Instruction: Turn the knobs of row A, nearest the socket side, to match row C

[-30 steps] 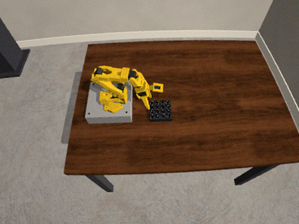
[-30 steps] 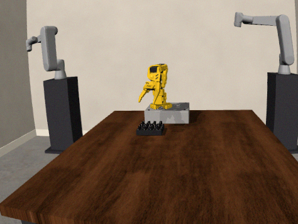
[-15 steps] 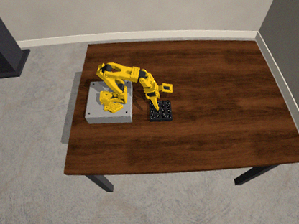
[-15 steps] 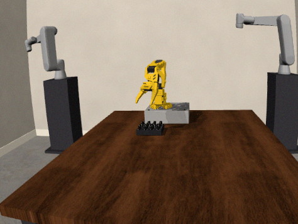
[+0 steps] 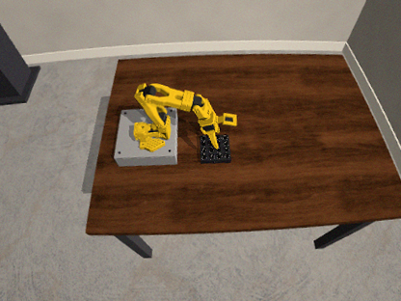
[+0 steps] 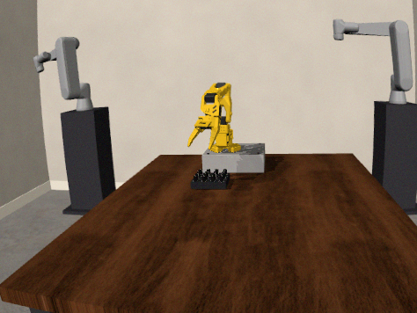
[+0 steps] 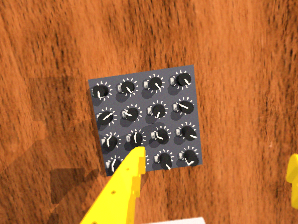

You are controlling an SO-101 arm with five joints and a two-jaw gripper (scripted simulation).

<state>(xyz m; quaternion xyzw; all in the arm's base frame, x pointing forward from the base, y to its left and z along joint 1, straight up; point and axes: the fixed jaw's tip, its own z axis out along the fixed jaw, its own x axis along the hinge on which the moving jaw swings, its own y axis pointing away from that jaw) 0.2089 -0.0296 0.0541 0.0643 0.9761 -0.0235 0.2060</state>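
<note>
The knob box [image 7: 146, 119] is a dark square panel with four rows of four black knobs, each ringed by white marks. It lies flat on the wooden table next to the arm's grey base, and shows in the top view [image 5: 215, 149] and the exterior view [image 6: 210, 179]. My gripper [image 7: 215, 165] hangs above the box's near edge, clear of the knobs, with its jaws apart and nothing between them. One yellow jaw covers part of the nearest row in the wrist view. The gripper also shows in the top view [image 5: 214, 142] and the exterior view [image 6: 193, 141]. I cannot see the socket.
The grey base block [image 5: 147, 137] stands just left of the box. Two grey arms on dark pedestals [image 6: 86, 154] [image 6: 394, 149] stand beyond the table's far corners. The table's edges are far from the box.
</note>
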